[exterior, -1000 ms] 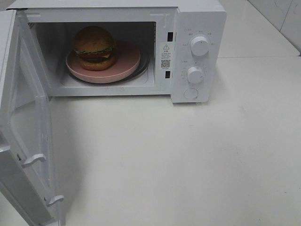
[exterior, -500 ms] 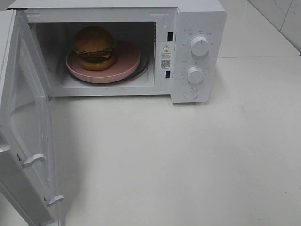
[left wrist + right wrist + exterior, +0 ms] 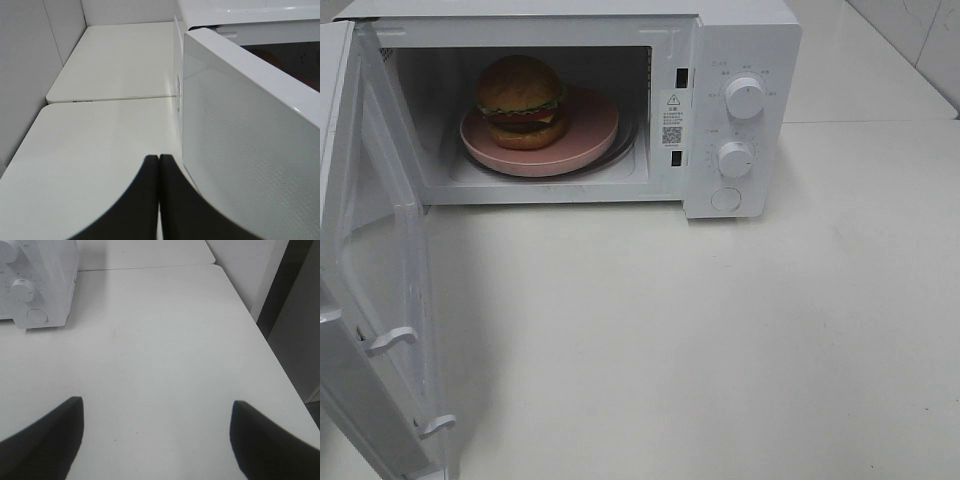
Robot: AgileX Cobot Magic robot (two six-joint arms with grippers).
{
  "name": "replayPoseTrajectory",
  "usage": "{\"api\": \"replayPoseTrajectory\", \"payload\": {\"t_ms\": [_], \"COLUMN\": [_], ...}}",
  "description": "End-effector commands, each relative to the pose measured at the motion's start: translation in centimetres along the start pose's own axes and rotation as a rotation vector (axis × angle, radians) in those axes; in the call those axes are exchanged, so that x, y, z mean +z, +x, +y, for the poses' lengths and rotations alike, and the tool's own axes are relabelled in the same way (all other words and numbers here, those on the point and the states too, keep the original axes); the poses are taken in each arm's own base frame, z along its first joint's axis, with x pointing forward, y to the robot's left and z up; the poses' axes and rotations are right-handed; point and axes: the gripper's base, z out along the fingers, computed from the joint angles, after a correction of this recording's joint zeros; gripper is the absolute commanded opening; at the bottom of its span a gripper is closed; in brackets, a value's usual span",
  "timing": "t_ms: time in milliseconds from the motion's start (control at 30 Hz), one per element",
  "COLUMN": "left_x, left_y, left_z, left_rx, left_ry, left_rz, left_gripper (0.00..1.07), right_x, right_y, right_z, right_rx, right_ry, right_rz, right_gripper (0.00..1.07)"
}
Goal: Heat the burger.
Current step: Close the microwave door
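- My left gripper (image 3: pixel 158 158) is closed right up: its two dark fingers (image 3: pixel 140 200) press flat against each other with nothing between them.
- It sits over the white table (image 3: pixel 90 165), just beside the outer face of the microwave door (image 3: pixel 240 145), which stands swung open.
- My right gripper (image 3: pixel 156 402) is spread wide. Its two dark fingers (image 3: pixel 45 435) stand well apart, with only bare table (image 3: pixel 160 350) showing between them, so it holds nothing.
- From my right wrist I see the corner of the microwave's control panel (image 3: pixel 50 275), with a round knob (image 3: pixel 23 289) and a round button (image 3: pixel 36 316) under it, well apart from that hand.
- The burger (image 3: pixel 520 100) is inside the white microwave (image 3: pixel 750 30), resting on a pink round plate (image 3: pixel 592 130) and set toward the plate's left side in the high view.
- The burger stands upright, with its golden-brown bun on top and lettuce, tomato and a dark patty showing at its edge.
- The door (image 3: pixel 380 280) hangs open to the left of the cavity, with two latch hooks (image 3: pixel 392 341) sticking out from its inner edge.
- On the panel to the right of the cavity are an upper knob (image 3: pixel 745 97), a lower knob (image 3: pixel 735 159) and a round button (image 3: pixel 726 199).
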Motion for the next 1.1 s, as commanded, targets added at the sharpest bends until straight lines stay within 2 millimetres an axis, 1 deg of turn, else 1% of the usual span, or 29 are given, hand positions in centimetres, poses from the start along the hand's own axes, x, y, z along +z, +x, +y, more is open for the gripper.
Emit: {"api": "replayPoseTrajectory", "payload": {"t_ms": [33, 100, 133, 167, 233, 333, 400, 433, 500, 533, 600, 633, 667, 700, 767, 800, 867, 900, 933, 967, 1033, 1100], "left_x": [0.8, 1.0, 1.3, 1.3, 2.0, 2.3, 3.7, 3.7, 4.8, 4.8, 5.8, 5.8, 6.4, 6.4, 7.2, 7.2, 7.9, 7.9, 8.3, 8.3, 9.1, 9.4], "left_y": [0.9, 1.2, 1.9, 1.9, 2.7, 2.8, 3.3, 3.3, 3.7, 3.7, 4.2, 4.2, 4.5, 4.5, 4.9, 4.9, 5.5, 5.5, 6.0, 6.0, 6.5, 6.6], "left_z": [0.0, 0.0, 0.0, 0.0, -0.1, -0.1, -0.3, -0.3, -0.8, -0.8, -1.4, -1.4, -2.0, -2.0, -2.7, -2.7, -3.3, -3.3, -3.7, -3.7, -4.0, -4.1], "left_rx": [-0.014, -0.015, -0.019, -0.019, -0.039, -0.053, -0.055, -0.055, -0.050, -0.050, -0.054, -0.054, -0.036, -0.036, -0.014, -0.014, -0.011, -0.011, -0.012, -0.012, -0.024, -0.024], "left_ry": [-0.013, -0.015, -0.018, -0.018, -0.019, -0.019, 0.003, 0.003, 0.054, 0.054, 0.124, 0.124, 0.180, 0.180, 0.258, 0.258, 0.321, 0.321, 0.359, 0.359, 0.393, 0.403], "left_rz": [-0.103, -0.114, -0.124, -0.124, -0.125, -0.115, -0.092, -0.092, -0.084, -0.084, -0.066, -0.066, -0.070, -0.070, -0.092, -0.092, -0.094, -0.094, -0.082, -0.082, -0.075, -0.068], "left_gripper": [0.00, 0.00, 0.00, 0.00, 0.00, 0.00, 0.00, 0.00, 0.00, 0.00, 0.00, 0.00, 0.00, 0.00, 0.00, 0.00, 0.00, 0.00, 0.00, 0.00, 0.00, 0.00], "right_x": [-0.3, -0.3, -0.3, -0.3, -0.3, -0.3, -0.3, -0.3, -0.3, -0.3, -0.3, -0.3, -0.3, -0.3, -0.3, -0.3, -0.3, -0.3, -0.3, -0.3, -0.3, -0.3], "right_y": [0.2, 0.2, 0.2, 0.2, 0.2, 0.2, 0.2, 0.2, 0.2, 0.2, 0.2, 0.2, 0.2, 0.2, 0.2, 0.2, 0.2, 0.2, 0.2, 0.2, 0.2, 0.2], "right_z": [-0.1, -0.1, -0.1, -0.1, -0.1, -0.1, -0.1, -0.1, -0.1, -0.1, -0.1, -0.1, -0.1, -0.1, -0.1, -0.1, -0.1, -0.1, -0.1, -0.1, -0.1, -0.1], "right_rx": [0.006, 0.006, 0.006, 0.006, 0.006, 0.006, 0.006, 0.006, 0.006, 0.006, 0.006, 0.006, 0.006, 0.006, 0.006, 0.006, 0.006, 0.006, 0.006, 0.006, 0.006, 0.006], "right_ry": [0.005, 0.005, 0.005, 0.005, 0.005, 0.005, 0.005, 0.005, 0.005, 0.005, 0.005, 0.005, 0.005, 0.005, 0.005, 0.005, 0.005, 0.005, 0.005, 0.005, 0.005, 0.005], "right_rz": [-0.028, -0.028, -0.028, -0.028, -0.028, -0.028, -0.028, -0.028, -0.028, -0.028, -0.028, -0.028, -0.028, -0.028, -0.028, -0.028, -0.028, -0.028, -0.028, -0.028, -0.028, -0.028], "right_gripper": [0.76, 0.76, 0.76, 0.76, 0.76, 0.76, 0.76, 0.76, 0.76, 0.76, 0.76, 0.76, 0.76, 0.76, 0.76, 0.76, 0.76, 0.76, 0.76, 0.76, 0.76, 0.76]}}
